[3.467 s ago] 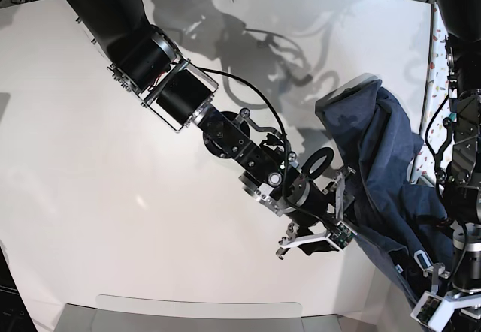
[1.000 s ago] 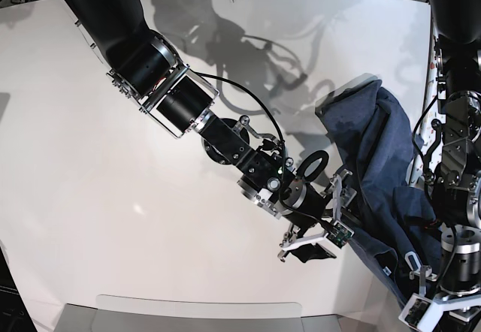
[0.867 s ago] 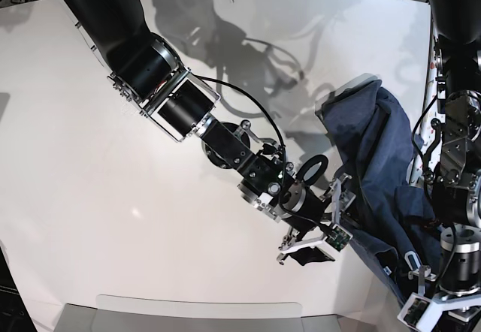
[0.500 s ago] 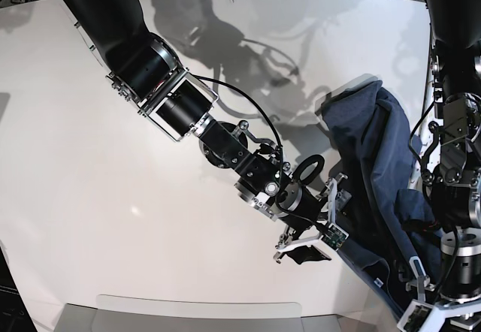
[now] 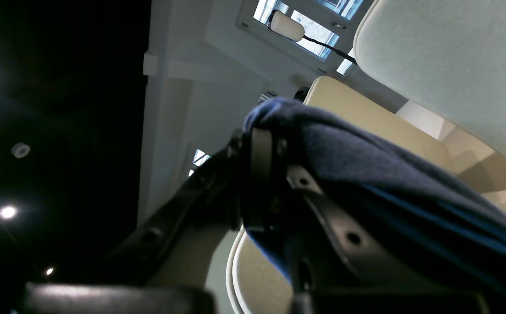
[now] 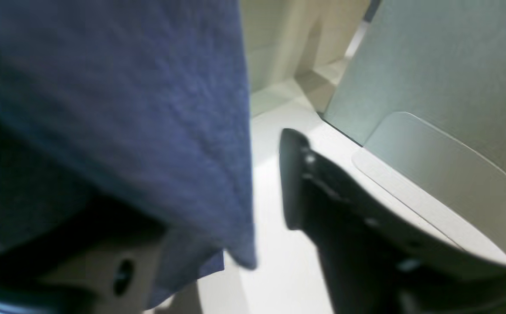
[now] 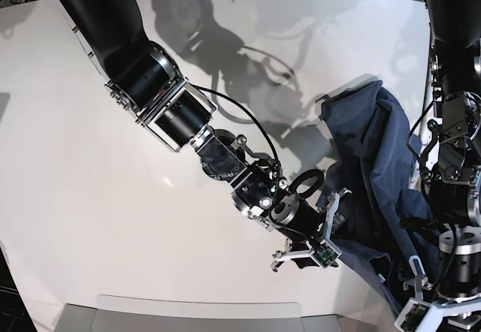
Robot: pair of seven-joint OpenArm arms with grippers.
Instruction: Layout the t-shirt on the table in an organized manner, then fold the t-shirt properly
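Both grippers at the t-shirt, which hangs bunched at the right side of the table

Left gripper (image 5: 257, 183), low at the near right of the base view, has its jaws closed tight on a fold of the t-shirt (image 7: 376, 167), the navy cloth draping away over one finger. Right gripper (image 7: 319, 234), reaching in from the far left, sits at the garment's left edge with its jaws partly apart; its wrist view shows cloth lying over one finger and a gap to the other, so whether it grips anything cannot be told. The table (image 7: 90, 197) lies white under them.
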